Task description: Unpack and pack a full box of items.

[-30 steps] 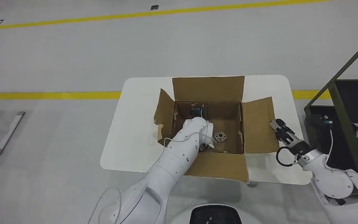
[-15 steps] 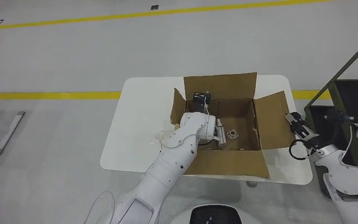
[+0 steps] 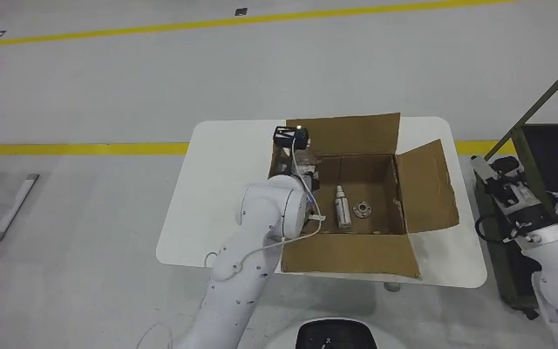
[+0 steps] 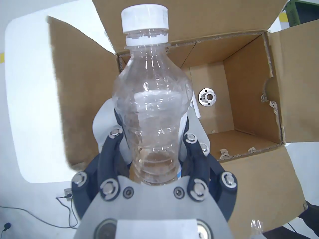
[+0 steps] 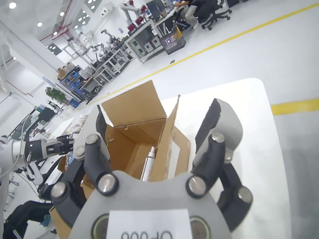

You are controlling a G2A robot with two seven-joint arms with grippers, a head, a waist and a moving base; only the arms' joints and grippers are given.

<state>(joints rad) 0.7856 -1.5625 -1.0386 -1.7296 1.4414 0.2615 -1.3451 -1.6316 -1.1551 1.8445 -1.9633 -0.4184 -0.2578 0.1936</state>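
A clear plastic bottle (image 4: 152, 88) with a white cap stands upright in my left gripper (image 4: 153, 138), which is shut on its lower body. It hangs above the left flap of the open cardboard box (image 4: 249, 100). In the top view the left gripper (image 3: 295, 144) is over the box's (image 3: 427, 188) far left corner. On the box floor lie a small white bottle (image 3: 342, 205) and a round metal flange (image 3: 362, 209), the flange (image 4: 207, 97) also in the left wrist view. My right gripper (image 3: 485, 167) is open past the table's right edge, its empty fingers (image 5: 214, 115) facing the box (image 5: 139, 125).
The white table (image 3: 218, 192) has bare surface left of the box and in a strip at the front right. A green metal rack (image 3: 532, 148) stands close to the right arm. Torn cardboard edges mark the box's right wall (image 4: 270, 105).
My left gripper has lifted the bottle out of the box toward its far left corner. The box slid to the right. The right arm has drawn back to the right, off the table.
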